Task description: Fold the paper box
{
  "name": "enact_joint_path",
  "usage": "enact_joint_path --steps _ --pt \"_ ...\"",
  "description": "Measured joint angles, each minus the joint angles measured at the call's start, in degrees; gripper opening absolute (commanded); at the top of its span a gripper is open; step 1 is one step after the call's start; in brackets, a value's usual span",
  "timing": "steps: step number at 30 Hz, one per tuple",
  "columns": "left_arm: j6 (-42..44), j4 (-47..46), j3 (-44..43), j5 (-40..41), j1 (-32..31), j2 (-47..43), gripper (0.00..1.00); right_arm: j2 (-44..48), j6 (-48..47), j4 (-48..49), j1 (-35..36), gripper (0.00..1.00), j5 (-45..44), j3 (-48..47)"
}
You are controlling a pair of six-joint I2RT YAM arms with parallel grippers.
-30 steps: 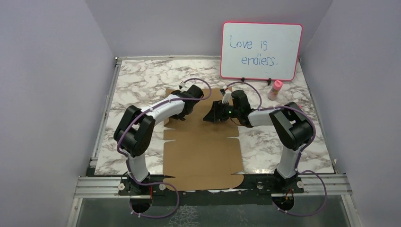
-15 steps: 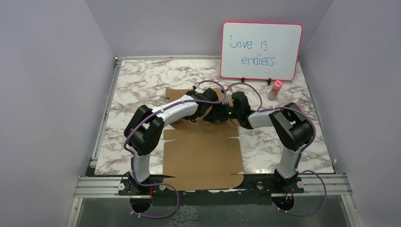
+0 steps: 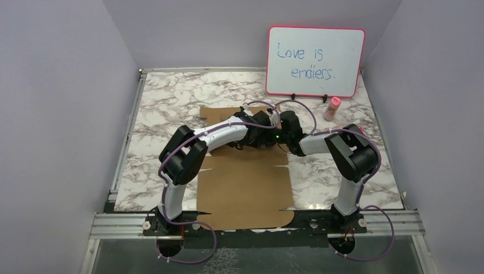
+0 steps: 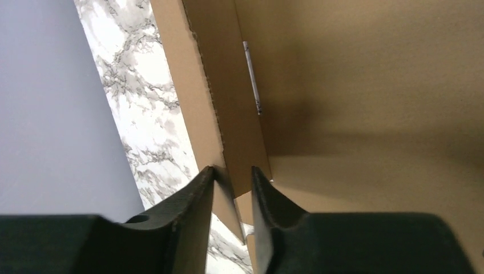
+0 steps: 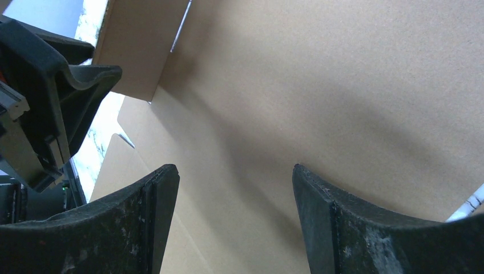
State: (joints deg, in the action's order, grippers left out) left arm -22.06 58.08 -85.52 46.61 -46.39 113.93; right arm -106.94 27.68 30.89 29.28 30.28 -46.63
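Two grippers meet mid-frame in the top view, over the upper end of the flat paper box (image 3: 245, 188). Left gripper (image 4: 233, 188) straddles a raised flap (image 4: 220, 114), jaws narrow, perhaps pinching it upright; I cannot tell. Right gripper (image 5: 234, 188) gapes wide, empty, poised to steady the panel (image 5: 319, 85).

Paper box (image 3: 245, 182) of matt brown cardboard, faintly grainy face, ragged cut edges, desk (image 3: 165, 97) with a glossy marble-pattern top, metal rail (image 3: 114, 225) with a dull silver sheen, left tool (image 4: 233, 171) in smooth matt black plastic, right tool (image 5: 234, 171) in the same plastic but scuffed, whiteboard (image 3: 315, 60) glossy white, framed in pink.
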Motion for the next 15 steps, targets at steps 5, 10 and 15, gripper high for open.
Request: enact_joint_path --steps 5,10,15 --pt "-0.6 1.2 -0.9 1.1 -0.2 -0.1 0.53 0.1 0.0 0.3 0.0 0.79 -0.2 0.2" --pt "-1.2 1.6 -1.2 1.6 -0.2 -3.0 0.66 0.1 0.0 0.3 0.0 0.79 -0.4 0.2" --pt "-2.1 1.6 -1.0 1.5 -0.2 -8.3 0.77 0.1 0.2 0.3 0.0 0.79 -0.4 0.2"
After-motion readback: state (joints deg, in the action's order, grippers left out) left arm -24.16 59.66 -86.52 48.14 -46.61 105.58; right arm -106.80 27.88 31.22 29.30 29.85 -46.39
